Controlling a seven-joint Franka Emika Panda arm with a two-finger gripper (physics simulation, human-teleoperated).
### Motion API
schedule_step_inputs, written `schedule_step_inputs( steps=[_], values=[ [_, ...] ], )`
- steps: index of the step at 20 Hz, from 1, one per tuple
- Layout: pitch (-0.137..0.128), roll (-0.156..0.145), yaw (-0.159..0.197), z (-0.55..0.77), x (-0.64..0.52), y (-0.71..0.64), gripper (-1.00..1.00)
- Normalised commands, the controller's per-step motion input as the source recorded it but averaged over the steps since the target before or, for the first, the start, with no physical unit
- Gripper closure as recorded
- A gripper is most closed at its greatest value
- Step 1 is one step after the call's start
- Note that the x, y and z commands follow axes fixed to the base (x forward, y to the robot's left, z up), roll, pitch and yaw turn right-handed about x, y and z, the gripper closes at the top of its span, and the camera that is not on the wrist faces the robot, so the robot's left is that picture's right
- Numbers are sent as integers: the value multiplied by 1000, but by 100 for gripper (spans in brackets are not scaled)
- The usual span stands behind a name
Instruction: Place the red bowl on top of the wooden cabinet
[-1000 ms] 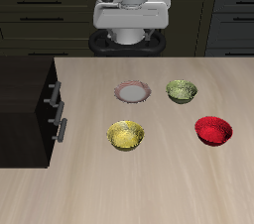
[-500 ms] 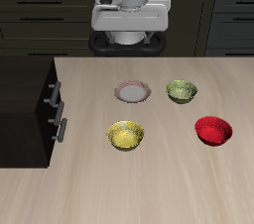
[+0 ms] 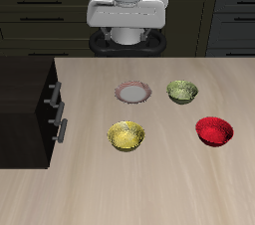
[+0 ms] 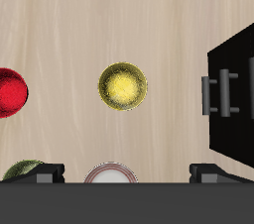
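Observation:
The red bowl sits upright on the light wooden table, nearer the front edge than the olive-green bowl; the wrist view catches it at the frame's edge. The wooden cabinet stands at the table's side, nearly black, with silver bar handles on its drawer fronts. My gripper hangs high above the table's back edge, far from both. In the wrist view its fingertips stand wide apart, so the gripper is open and holds nothing.
A yellow bowl lies in the middle of the table, between the cabinet and the red bowl. Farther back are an olive-green bowl and a white, pink-rimmed dish. Dark kitchen cupboards fill the background.
The gripper's hand has drifted slightly upward and toward the cabinet's side. Bowls and cabinet have not moved.

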Motion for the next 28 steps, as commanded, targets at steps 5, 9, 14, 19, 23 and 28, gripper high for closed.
schedule_step_inputs(
  steps=[5,9,14,19,23,28],
  values=[
    [13,14,-18,-51,110,123,-100],
    [-17,37,-10,101,198,328,-100],
    [-19,39,27,75,289,237,-100],
    [14,-9,-23,40,111,93,-100],
    [-10,2,1,100,92,-23,-100],
    [6,-13,4,9,76,-35,-100]
  ],
)
